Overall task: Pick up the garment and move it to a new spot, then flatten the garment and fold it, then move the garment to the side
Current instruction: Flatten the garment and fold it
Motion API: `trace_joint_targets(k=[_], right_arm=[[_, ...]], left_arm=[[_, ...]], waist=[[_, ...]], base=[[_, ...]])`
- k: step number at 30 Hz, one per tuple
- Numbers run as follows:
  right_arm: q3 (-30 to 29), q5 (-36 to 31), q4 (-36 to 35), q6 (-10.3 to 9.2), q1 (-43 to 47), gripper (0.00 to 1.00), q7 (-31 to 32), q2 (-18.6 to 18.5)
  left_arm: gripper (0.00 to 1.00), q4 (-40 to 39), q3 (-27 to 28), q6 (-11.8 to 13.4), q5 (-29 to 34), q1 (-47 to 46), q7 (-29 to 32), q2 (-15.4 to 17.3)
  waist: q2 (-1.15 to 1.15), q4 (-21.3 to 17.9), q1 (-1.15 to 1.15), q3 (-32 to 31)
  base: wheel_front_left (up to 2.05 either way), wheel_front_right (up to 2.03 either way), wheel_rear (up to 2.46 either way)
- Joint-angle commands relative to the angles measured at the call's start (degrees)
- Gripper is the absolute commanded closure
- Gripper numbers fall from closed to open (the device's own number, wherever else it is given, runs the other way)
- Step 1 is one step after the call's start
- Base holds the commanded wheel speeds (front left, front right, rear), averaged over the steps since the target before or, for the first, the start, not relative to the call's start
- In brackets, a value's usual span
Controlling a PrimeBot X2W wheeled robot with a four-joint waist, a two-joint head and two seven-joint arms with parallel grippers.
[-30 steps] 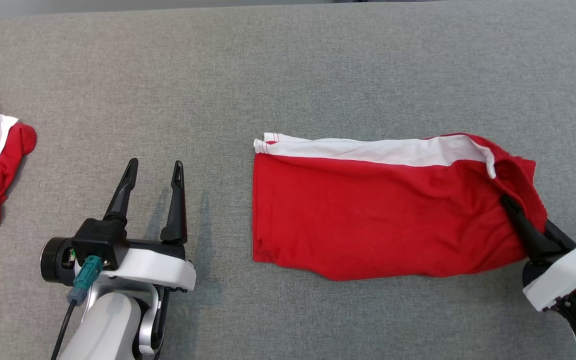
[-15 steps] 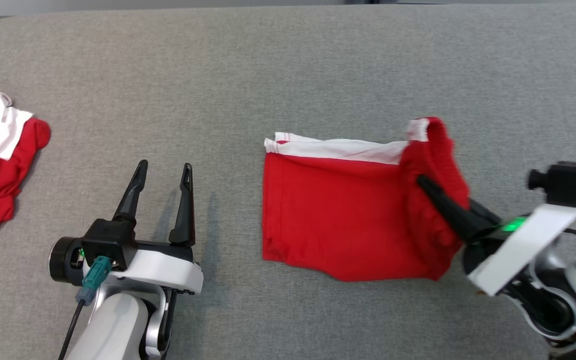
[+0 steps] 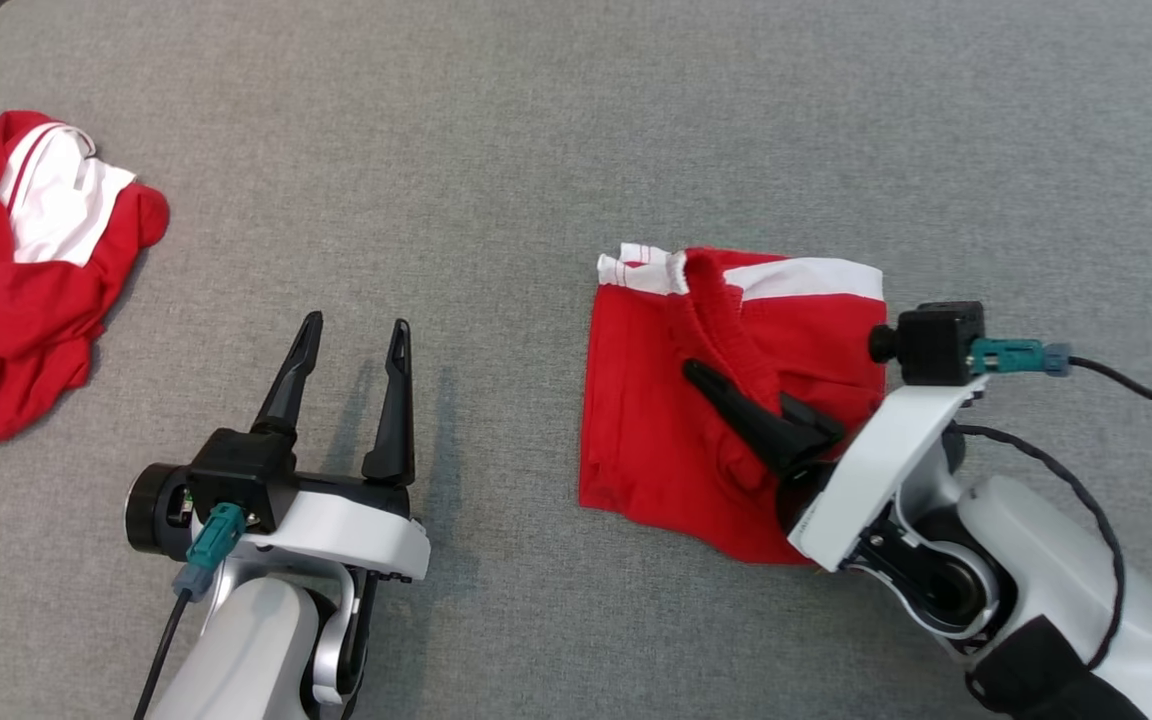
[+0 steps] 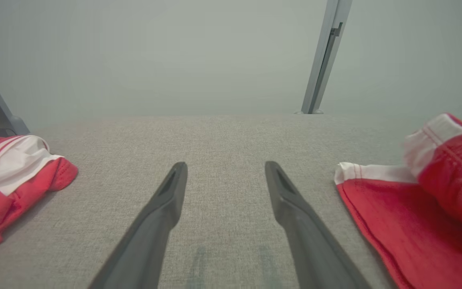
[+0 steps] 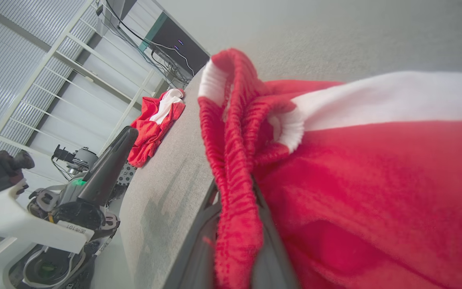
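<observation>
While the right end effector (image 3: 711, 385) is clamped on the waistband of the garment (image 3: 636, 450), at three o'clock on the desk (image 3: 496, 150), folding seems in hand; next it should lay this edge toward nine o'clock. The left end effector (image 3: 351, 335) stands apart.

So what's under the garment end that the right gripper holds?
Under the end pinched in the right gripper lies the lower layer of the same garment, red with a white band. The grey table beneath it is hidden.

The garment (image 3: 636, 440) is made of soft, matt red-and-white cloth; the table (image 3: 536, 150) is covered in rough grey woven fabric.
</observation>
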Motion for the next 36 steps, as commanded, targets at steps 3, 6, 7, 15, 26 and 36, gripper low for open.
trace_joint_targets(k=[3,6,7,15,26,36], right_arm=[[3.12,1.04,3.34,0.06,-2.67,1.0,-2.82,0.49],[5.22,1.7,5.02,0.06,-4.13,0.55,-5.06,0.75],[5.22,1.7,5.02,0.06,-4.13,0.55,-5.06,0.75],[9.44,0.62,3.77,0.06,-7.21,0.0,-13.01,-0.28],[1.18,-6.53,2.23,0.06,-3.37,0.0,-21.45,-4.85],[-16.28,-15.25,0.02,0.05,9.15,0.0,-21.65,-6.42]], left_arm=[[0.0,0.25,0.08,-0.22,0.16,-1.41,-0.32,-0.45],[0.0,0.41,0.25,-0.37,0.32,-1.54,-0.37,-0.56],[0.0,0.41,0.25,-0.37,0.32,-1.54,-0.37,-0.56],[0.0,0.67,0.85,-0.79,0.53,-1.36,-0.39,-0.79],[0.0,0.27,2.27,-0.45,1.13,0.13,-0.38,-0.01],[0.0,-0.36,3.44,0.44,0.85,2.35,-0.39,1.19]], waist=[[0.0,0.66,0.0,0.86],[0.0,0.63,0.0,1.18],[0.0,0.63,0.0,1.18],[0.0,-0.25,0.0,0.94],[0.0,-2.48,0.0,-1.13],[0.0,-5.09,0.0,-3.59]], base=[[0.0,0.0,0.0],[0.0,0.0,0.0],[0.0,0.0,0.0],[0.0,0.0,0.0],[0.0,0.0,0.0],[0.0,0.0,0.0]])
